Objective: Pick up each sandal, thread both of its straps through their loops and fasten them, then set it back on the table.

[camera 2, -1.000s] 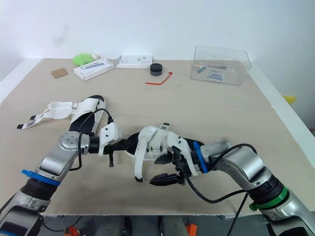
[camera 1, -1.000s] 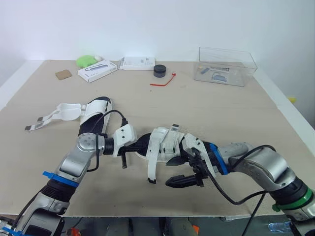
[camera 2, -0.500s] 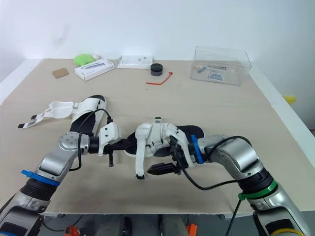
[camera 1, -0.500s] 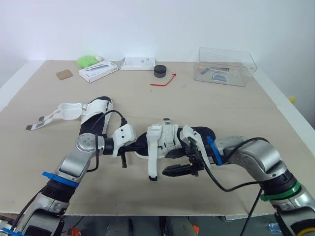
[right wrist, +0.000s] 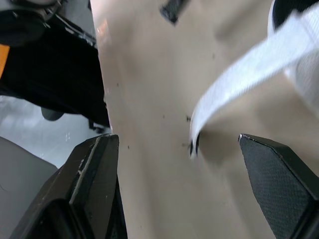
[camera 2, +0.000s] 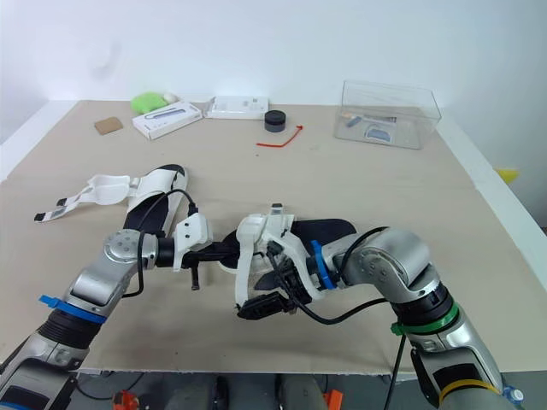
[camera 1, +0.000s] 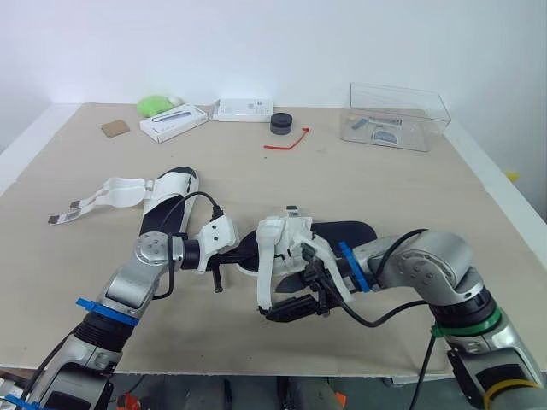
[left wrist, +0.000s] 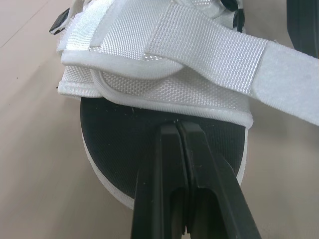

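Sandal (camera 1: 291,242) under work: black sole and footbed, white woven straps with white moulded edging, lying near the middle of the table (camera 1: 402,192) towards the near edge, between the two arms. One white strap (camera 1: 266,278) is unfastened and trails off the sandal's near side down to the table, ending in a small dark tip. Left gripper (left wrist: 178,124): fingers closed together, tips lying on the black footbed at the sandal's left end, right against the edge of the white upper; whether they pinch anything cannot be told. Right gripper (right wrist: 174,139): fingers spread wide apart, low over the table just near of the sandal; the end of the loose strap hangs between them and touches neither finger. Second sandal (camera 1: 167,198): same make-up, on the table well to the left and further away, its white straps (camera 1: 94,198) undone and laid out flat to the left. A white box (camera 1: 173,122) at the far left of the table carries dark print, too small to read. No brand or label is legible on either sandal.
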### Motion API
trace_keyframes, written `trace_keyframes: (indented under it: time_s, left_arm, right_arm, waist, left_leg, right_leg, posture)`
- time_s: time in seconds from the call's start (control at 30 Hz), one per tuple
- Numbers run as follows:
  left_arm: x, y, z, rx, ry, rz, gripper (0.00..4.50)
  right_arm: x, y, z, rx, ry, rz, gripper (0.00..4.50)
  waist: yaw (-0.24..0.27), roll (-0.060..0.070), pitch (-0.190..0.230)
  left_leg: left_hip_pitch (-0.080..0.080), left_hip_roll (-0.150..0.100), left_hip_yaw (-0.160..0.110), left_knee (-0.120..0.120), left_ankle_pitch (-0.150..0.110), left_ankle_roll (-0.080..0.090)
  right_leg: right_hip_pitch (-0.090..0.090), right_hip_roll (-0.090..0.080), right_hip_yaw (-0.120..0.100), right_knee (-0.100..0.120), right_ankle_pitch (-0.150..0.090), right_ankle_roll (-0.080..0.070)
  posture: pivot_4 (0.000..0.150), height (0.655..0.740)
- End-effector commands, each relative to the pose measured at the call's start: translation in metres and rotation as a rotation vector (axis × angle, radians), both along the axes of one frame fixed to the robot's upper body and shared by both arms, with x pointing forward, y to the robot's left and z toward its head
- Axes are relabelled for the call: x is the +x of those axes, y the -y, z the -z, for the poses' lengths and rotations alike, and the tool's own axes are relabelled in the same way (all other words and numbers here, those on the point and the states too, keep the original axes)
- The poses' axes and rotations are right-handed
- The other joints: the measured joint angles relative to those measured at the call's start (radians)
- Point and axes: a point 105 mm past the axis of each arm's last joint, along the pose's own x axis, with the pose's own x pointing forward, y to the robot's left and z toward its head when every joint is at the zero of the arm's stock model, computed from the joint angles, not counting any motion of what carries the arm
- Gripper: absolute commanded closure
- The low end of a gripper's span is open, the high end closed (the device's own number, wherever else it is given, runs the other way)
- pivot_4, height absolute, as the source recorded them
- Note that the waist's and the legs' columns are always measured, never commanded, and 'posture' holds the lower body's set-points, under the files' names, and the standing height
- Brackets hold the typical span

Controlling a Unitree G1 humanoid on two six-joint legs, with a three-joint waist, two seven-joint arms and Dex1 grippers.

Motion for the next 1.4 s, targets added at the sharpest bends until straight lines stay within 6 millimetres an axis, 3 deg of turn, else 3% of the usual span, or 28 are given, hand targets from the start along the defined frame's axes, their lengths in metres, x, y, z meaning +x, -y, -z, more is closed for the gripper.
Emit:
trace_keyframes:
  time_s: [0.03, 0.07, 0.13, 0.37, 0.43, 0.8, 0.9, 1.0, 1.03, 1.07, 1.13, 1.4]
  left_arm:
    - [-0.003, -0.004, 0.019, 0.048, -0.052, -0.018, 4.50]
    - [-0.003, -0.004, 0.019, 0.048, -0.052, -0.019, 4.50]
    - [-0.003, -0.004, 0.019, 0.047, -0.052, -0.020, 4.50]
    - [-0.002, -0.004, 0.018, 0.044, -0.050, -0.026, 4.50]
    - [-0.003, -0.004, 0.018, 0.043, -0.049, -0.028, 4.50]
    - [-0.002, -0.003, 0.018, 0.043, -0.046, -0.030, 4.50]
    - [-0.002, -0.004, 0.019, 0.045, -0.048, -0.028, 4.50]
    - [-0.002, -0.005, 0.020, 0.050, -0.051, -0.026, 4.50]
    - [-0.002, -0.005, 0.020, 0.051, -0.051, -0.025, 4.50]
    - [-0.002, -0.005, 0.020, 0.051, -0.052, -0.024, 4.50]
    - [-0.002, -0.004, 0.020, 0.052, -0.052, -0.022, 4.50]
    - [-0.002, -0.003, 0.021, 0.052, -0.052, -0.015, 4.50]
  right_arm:
    - [0.006, -0.007, -0.011, 0.017, 0.012, 0.012, 0.36]
    - [0.007, -0.008, -0.012, 0.022, 0.006, 0.017, 0.36]
    - [0.008, -0.014, -0.018, 0.029, -0.006, 0.018, 0.89]
    - [0.013, -0.020, -0.016, -0.009, -0.010, 0.036, 3.85]
    - [0.013, -0.019, -0.015, -0.012, -0.015, 0.042, 4.42]
    - [0.017, -0.015, -0.017, -0.009, -0.008, 0.068, 4.42]
    - [0.014, -0.009, -0.022, -0.004, -0.005, 0.046, 3.64]
    - [0.009, -0.002, -0.023, -0.017, -0.010, 0.034, 2.42]
    - [0.009, -0.002, -0.022, -0.017, -0.011, 0.036, 2.09]
    - [0.010, -0.003, -0.021, -0.015, -0.009, 0.043, 1.48]
    - [0.012, -0.008, -0.021, -0.009, 0.000, 0.053, 0.81]
    - [0.021, -0.027, -0.024, 0.028, 0.030, 0.090, 0.81]
  waist:
    - [-0.001, 0.000, 0.000]
    - [-0.001, 0.000, 0.000]
    - [0.000, 0.000, 0.000]
    - [0.000, 0.000, 0.000]
    - [-0.001, 0.000, 0.000]
    - [-0.001, 0.000, 0.000]
    - [0.000, 0.000, 0.000]
    - [-0.001, 0.000, 0.000]
    - [-0.001, 0.000, 0.000]
    - [-0.001, 0.000, 0.000]
    - [-0.001, 0.000, 0.000]
    - [0.000, 0.000, 0.000]
  left_leg:
    - [0.000, 0.000, 0.000, 0.000, 0.000, 0.000]
    - [0.000, 0.000, 0.000, 0.000, 0.000, 0.000]
    - [0.000, 0.000, 0.000, 0.000, 0.000, 0.000]
    - [0.000, 0.000, -0.001, 0.000, 0.000, 0.000]
    - [-0.001, 0.000, 0.000, 0.000, 0.000, 0.000]
    - [-0.001, 0.000, -0.001, 0.000, 0.000, 0.000]
    - [-0.001, 0.000, -0.001, 0.000, 0.000, 0.000]
    - [-0.001, -0.001, -0.001, 0.000, 0.000, 0.000]
    - [-0.001, 0.000, -0.001, 0.000, 0.000, 0.000]
    - [-0.001, 0.000, -0.001, -0.001, 0.000, 0.000]
    - [-0.001, 0.000, -0.001, -0.001, 0.000, 0.000]
    - [-0.001, 0.000, -0.001, -0.001, 0.000, 0.000]
  right_leg:
    - [0.000, 0.000, 0.000, 0.000, 0.000, 0.000]
    - [0.000, 0.000, 0.000, 0.000, 0.000, 0.000]
    - [0.000, 0.000, 0.000, 0.000, 0.000, 0.000]
    - [0.000, -0.001, -0.001, 0.000, 0.000, 0.000]
    - [0.000, -0.001, -0.001, 0.000, 0.000, 0.000]
    - [0.000, 0.000, -0.001, 0.000, 0.000, 0.000]
    - [0.000, -0.001, -0.001, 0.000, 0.000, 0.000]
    - [0.000, -0.001, -0.001, -0.001, 0.000, 0.001]
    - [0.000, -0.001, -0.001, -0.001, 0.000, 0.001]
    - [0.000, -0.001, -0.001, -0.001, 0.000, 0.001]
    - [0.000, 0.000, -0.001, -0.001, 0.000, 0.001]
    - [0.000, -0.001, -0.002, -0.001, 0.000, 0.001]
  posture:
    - [0.150, 0.7400]
    - [0.150, 0.7400]
    - [0.150, 0.7400]
    - [0.150, 0.7400]
    - [0.150, 0.7400]
    - [0.150, 0.7400]
    - [0.150, 0.7400]
    - [0.150, 0.7400]
    - [0.150, 0.7400]
    - [0.150, 0.7400]
    - [0.150, 0.7400]
    - [0.150, 0.7400]
